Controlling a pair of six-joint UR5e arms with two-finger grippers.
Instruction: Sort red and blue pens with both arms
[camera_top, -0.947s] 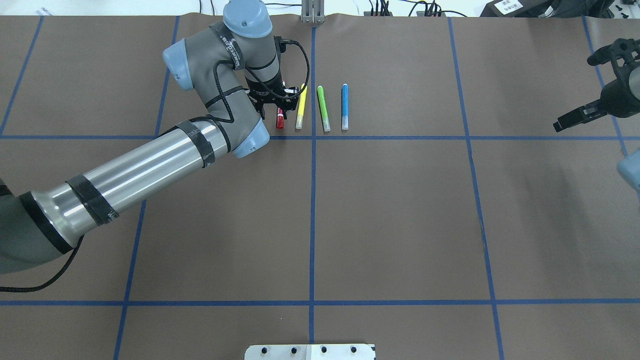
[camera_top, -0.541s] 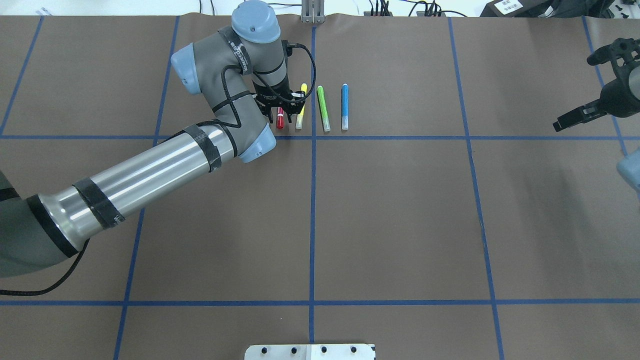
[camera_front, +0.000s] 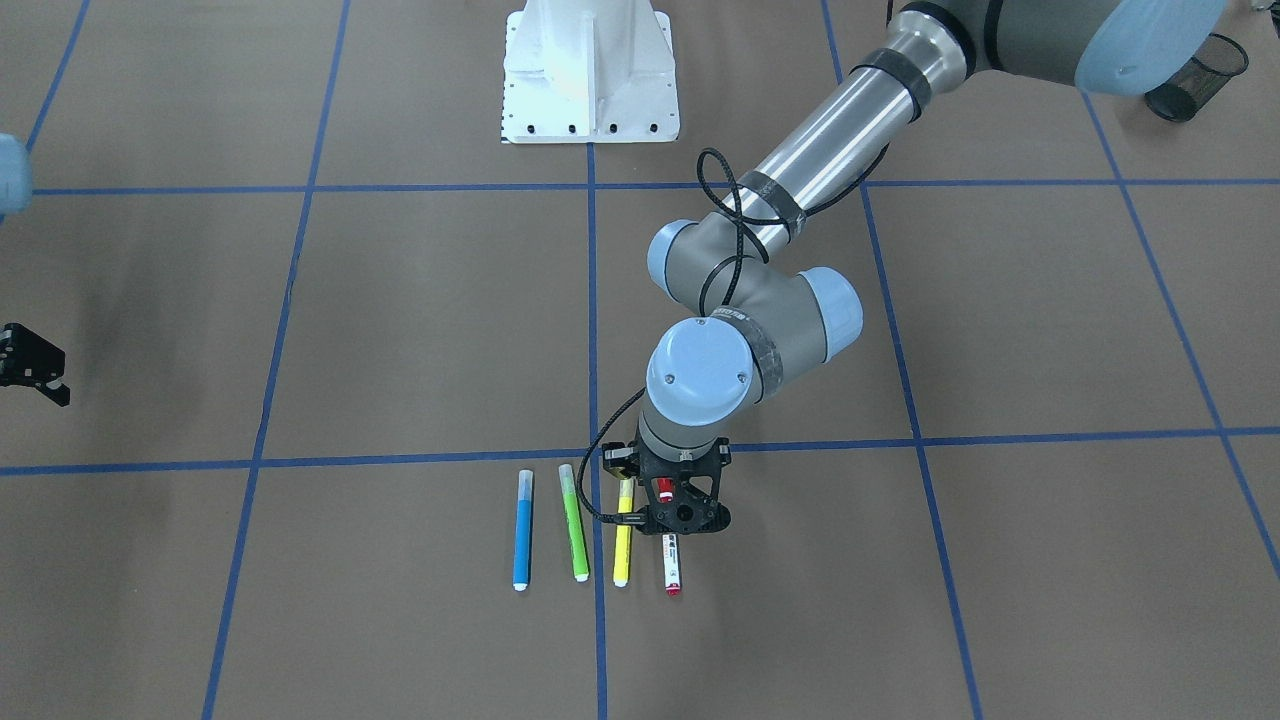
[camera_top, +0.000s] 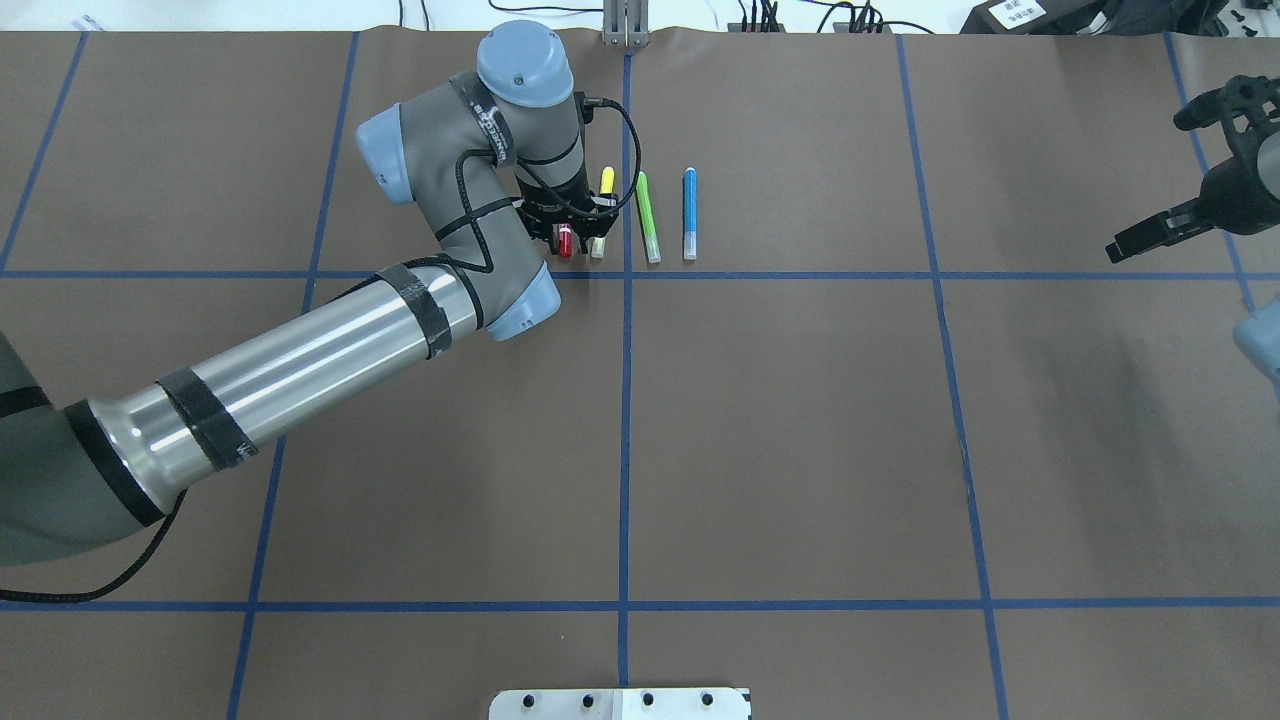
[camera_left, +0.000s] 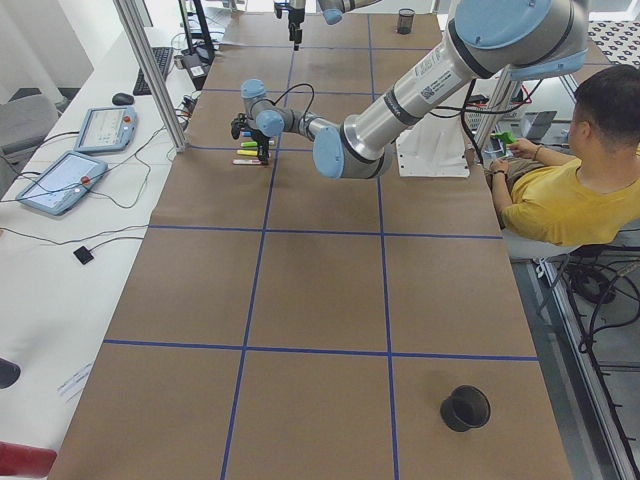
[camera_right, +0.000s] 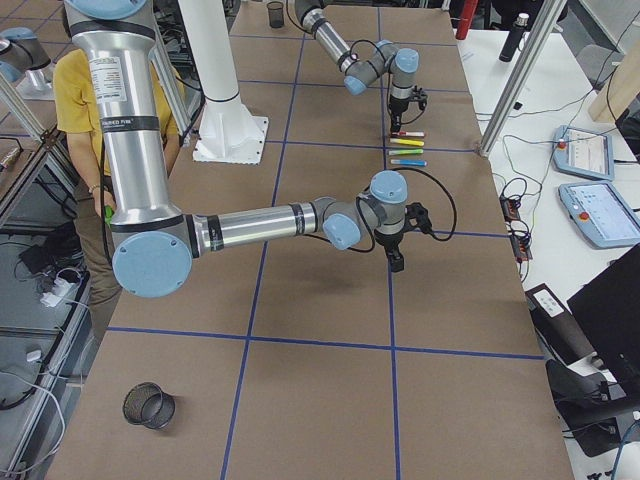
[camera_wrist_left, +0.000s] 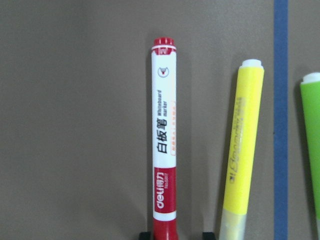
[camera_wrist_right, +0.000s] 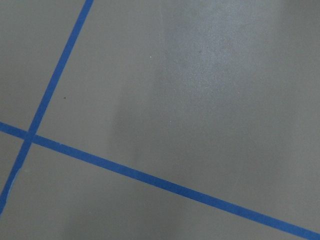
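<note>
Fingers (camera_wrist_left: 145, 236) of my left gripper (camera_top: 572, 232) stand parted astride the red cap of the red marker (camera_wrist_left: 164, 125), not yet closed on it, low over the table (camera_top: 800, 450). To its right lie the yellow highlighter (camera_top: 606, 180), the green highlighter (camera_top: 646, 215) and the blue highlighter (camera_top: 689, 210), all four pens side by side in one row just past a blue tape line (camera_top: 800, 275). Far right, my right gripper (camera_top: 1150, 185) hangs well apart from the pens, its fingers apparently spread and holding nothing.

By my reckoning the sort has barely begun: no pen has left the row, the red one awaits its grasp, the blue one lies untouched.

My left wrist camera alone shows the gap between pads and cap, and the marker's printed label; from overhead my own wrist hides most of that barrel. The side views take in a dark cup (camera_left: 466, 408) towards my left end and a mesh cup (camera_right: 147, 405) towards my right, perhaps the drop points.
</note>
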